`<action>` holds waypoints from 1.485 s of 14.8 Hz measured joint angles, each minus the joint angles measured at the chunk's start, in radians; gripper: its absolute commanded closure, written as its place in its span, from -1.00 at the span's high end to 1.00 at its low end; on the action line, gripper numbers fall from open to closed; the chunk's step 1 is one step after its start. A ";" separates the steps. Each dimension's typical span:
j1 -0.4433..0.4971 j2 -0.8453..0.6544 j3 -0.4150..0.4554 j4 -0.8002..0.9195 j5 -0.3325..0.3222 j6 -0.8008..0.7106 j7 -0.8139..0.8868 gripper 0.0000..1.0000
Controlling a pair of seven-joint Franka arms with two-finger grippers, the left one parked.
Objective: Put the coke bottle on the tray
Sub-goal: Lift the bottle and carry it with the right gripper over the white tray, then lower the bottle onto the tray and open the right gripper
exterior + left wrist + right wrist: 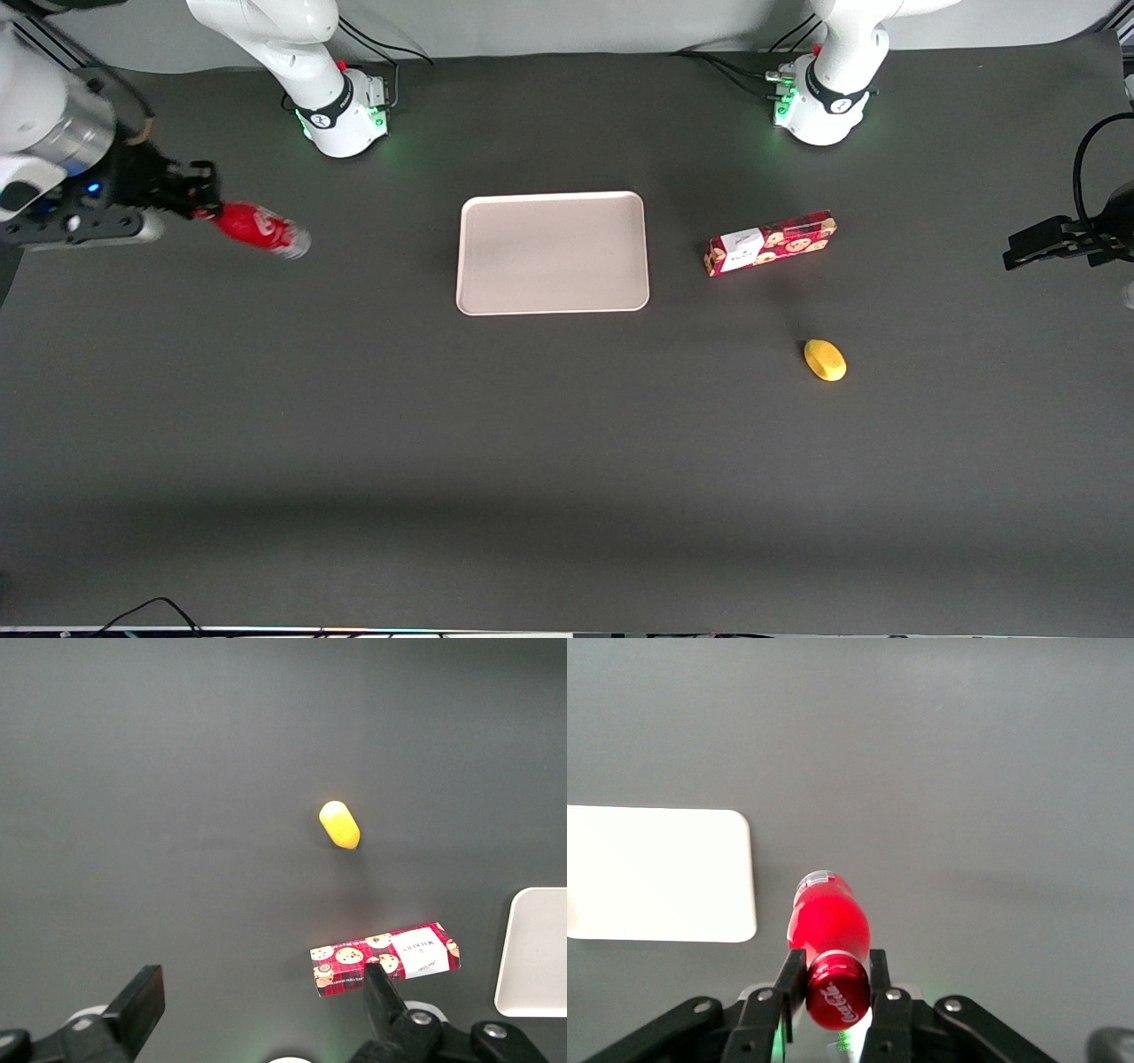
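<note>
The gripper point(197, 206) is closed on the cap end of the bottle point(259, 229), holding it tilted above the worktop point(567, 443) at the working arm's end. The tray point(552, 252) lies mid-worktop, well apart.

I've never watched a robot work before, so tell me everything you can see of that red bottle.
The coke bottle is small, slim and red, with a red cap bearing white script and a clear, silvery base. It looks like plastic. The gripper is shut on its cap end, holding it tilted above the table, toward the working arm's end, apart from the tray.
</note>
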 measured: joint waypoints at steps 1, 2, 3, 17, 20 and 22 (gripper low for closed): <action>0.001 -0.011 0.027 -0.009 0.026 0.000 0.068 -1.00; 0.001 -0.014 0.062 -0.020 0.045 0.005 0.145 -1.00; 0.002 -0.015 0.104 -0.041 0.059 0.029 0.231 -1.00; 0.009 0.005 0.478 -0.701 0.089 0.716 0.828 -1.00; 0.009 0.006 0.498 -0.731 0.089 0.740 0.865 -1.00; 0.009 0.006 0.508 -0.756 0.089 0.771 0.875 -1.00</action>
